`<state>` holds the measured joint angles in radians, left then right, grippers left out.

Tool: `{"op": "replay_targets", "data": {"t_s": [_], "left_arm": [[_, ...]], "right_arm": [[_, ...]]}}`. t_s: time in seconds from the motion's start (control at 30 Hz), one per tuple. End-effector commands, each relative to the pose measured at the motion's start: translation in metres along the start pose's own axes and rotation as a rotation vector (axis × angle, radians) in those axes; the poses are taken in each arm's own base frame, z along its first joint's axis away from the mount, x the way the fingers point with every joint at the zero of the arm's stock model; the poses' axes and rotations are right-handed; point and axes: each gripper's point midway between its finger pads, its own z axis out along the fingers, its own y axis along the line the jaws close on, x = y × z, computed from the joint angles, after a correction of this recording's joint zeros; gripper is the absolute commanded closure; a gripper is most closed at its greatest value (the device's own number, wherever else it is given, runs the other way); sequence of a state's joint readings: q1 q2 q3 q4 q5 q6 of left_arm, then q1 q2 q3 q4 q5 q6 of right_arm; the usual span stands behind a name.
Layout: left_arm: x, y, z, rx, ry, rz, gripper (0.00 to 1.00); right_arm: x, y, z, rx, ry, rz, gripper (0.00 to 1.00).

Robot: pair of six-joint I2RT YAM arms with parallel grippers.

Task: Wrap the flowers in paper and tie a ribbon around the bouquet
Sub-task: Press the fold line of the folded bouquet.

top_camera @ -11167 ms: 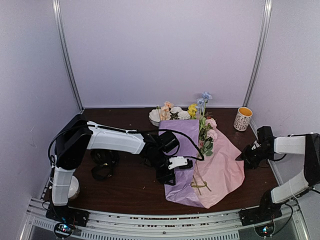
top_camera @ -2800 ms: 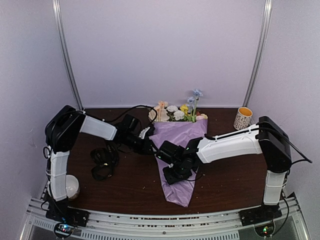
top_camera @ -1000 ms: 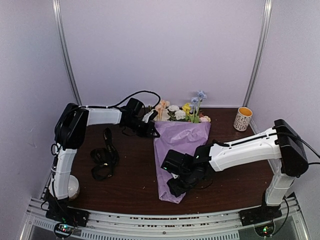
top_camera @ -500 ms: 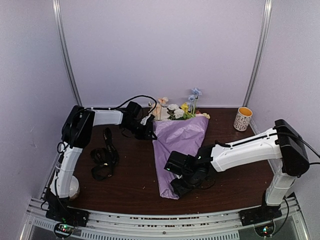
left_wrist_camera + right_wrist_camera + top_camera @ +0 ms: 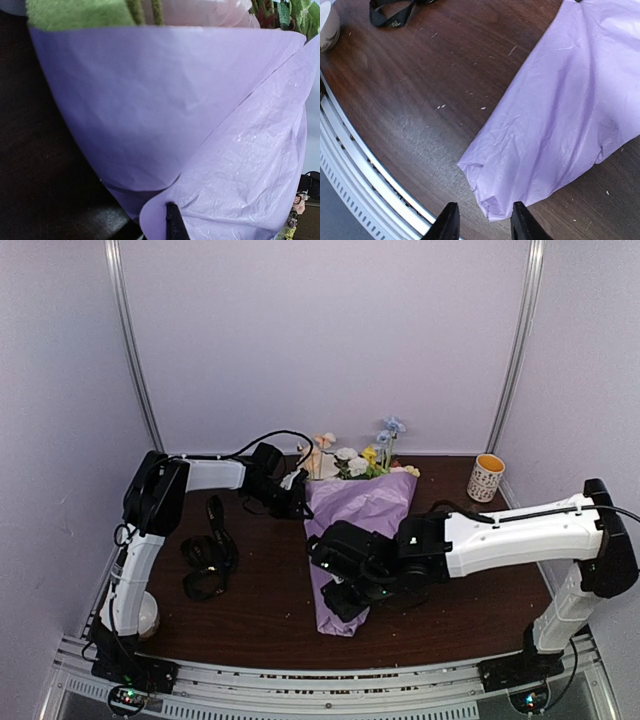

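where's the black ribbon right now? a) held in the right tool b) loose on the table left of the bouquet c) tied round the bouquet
b, the ribbon lies in loose loops on the table, left of the bouquet and apart from it

A dark brown wooden bench [image 5: 255, 612] carries a patterned mug [image 5: 486, 477] with a yellow inside, upright at its two o'clock corner. A pale rounded object [image 5: 148, 615] sits at eight o'clock.
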<state>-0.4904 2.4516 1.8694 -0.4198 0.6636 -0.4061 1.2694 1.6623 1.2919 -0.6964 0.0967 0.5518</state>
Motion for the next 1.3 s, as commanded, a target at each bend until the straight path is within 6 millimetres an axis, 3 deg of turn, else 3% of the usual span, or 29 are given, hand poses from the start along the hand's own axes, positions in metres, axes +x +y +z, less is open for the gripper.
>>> {"op": "replay_targets", "data": {"t_s": [0.0, 0.2, 0.53, 0.8, 1.0, 1.27], "left_arm": [[-0.005, 0.017, -0.007, -0.059, -0.028, 0.01, 1.0], [-0.006, 0.016, -0.007, -0.054, -0.032, 0.013, 1.0], [-0.006, 0.016, -0.006, -0.049, -0.032, 0.018, 1.0], [-0.006, 0.016, -0.006, -0.043, -0.034, 0.022, 1.0], [-0.006, 0.014, -0.005, -0.034, -0.036, 0.02, 1.0], [-0.007, 0.014, -0.005, -0.034, -0.038, 0.023, 1.0]], "right_arm": [[0.019, 0.014, 0.007, 0.124, 0.054, -0.193, 0.66], [0.033, 0.015, 0.037, 0.263, 0.176, -0.339, 0.67], [0.042, -0.001, 0.059, 0.338, 0.216, -0.333, 0.68], [0.041, 0.006, 0.069, 0.302, 0.217, -0.331, 0.65], [0.041, -0.008, 0.076, 0.334, 0.232, -0.291, 0.7], [0.045, -0.008, 0.081, 0.328, 0.251, -0.29, 0.75]]}}
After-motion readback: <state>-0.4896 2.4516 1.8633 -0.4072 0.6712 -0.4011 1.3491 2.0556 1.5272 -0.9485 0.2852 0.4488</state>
